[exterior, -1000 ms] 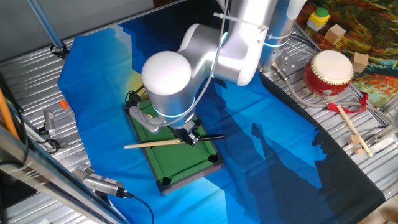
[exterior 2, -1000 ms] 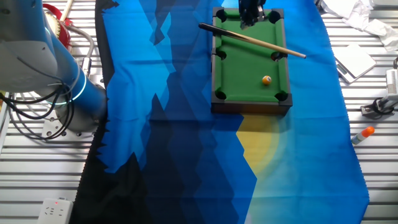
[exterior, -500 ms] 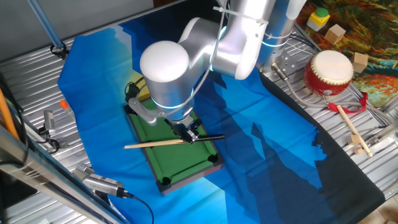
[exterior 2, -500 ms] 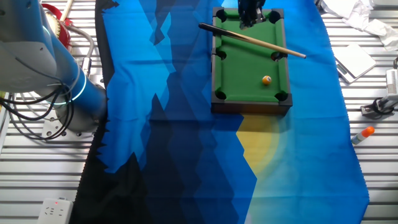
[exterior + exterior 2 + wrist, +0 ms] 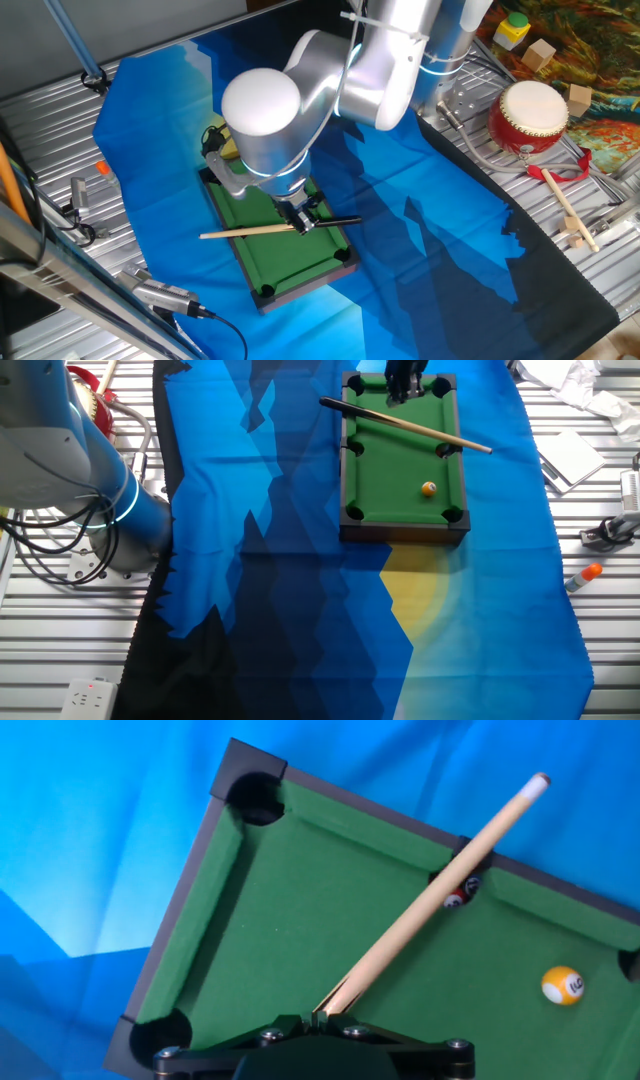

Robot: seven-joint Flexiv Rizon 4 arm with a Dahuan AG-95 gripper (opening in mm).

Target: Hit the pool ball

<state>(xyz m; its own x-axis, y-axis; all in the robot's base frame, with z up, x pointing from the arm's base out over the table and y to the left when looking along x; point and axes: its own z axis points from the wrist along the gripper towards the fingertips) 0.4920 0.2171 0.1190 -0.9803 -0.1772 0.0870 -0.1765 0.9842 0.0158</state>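
A small green pool table [image 5: 403, 532] stands on the blue cloth. The pool ball [image 5: 563, 985], orange-yellow with a pale spot, lies on the felt at the right of the hand view, apart from the cue; it also shows in the other fixed view [image 5: 429, 488]. My gripper [image 5: 322, 1013] is shut on the thick end of the wooden cue stick [image 5: 430, 900], which slants up right across the table, its tip [image 5: 540, 782] past the far rail. A tiny dark ball and a tiny red ball [image 5: 462, 892] sit at a side pocket under the cue.
A red drum [image 5: 528, 118] and wooden blocks lie on the metal bench to the right. An orange marker [image 5: 583, 574] and a white box [image 5: 572, 457] lie beside the cloth. The arm's base [image 5: 70, 470] stands at the left.
The arm's elbow has shifted slightly left. The gripper, the cue stick and the balls have not visibly moved.
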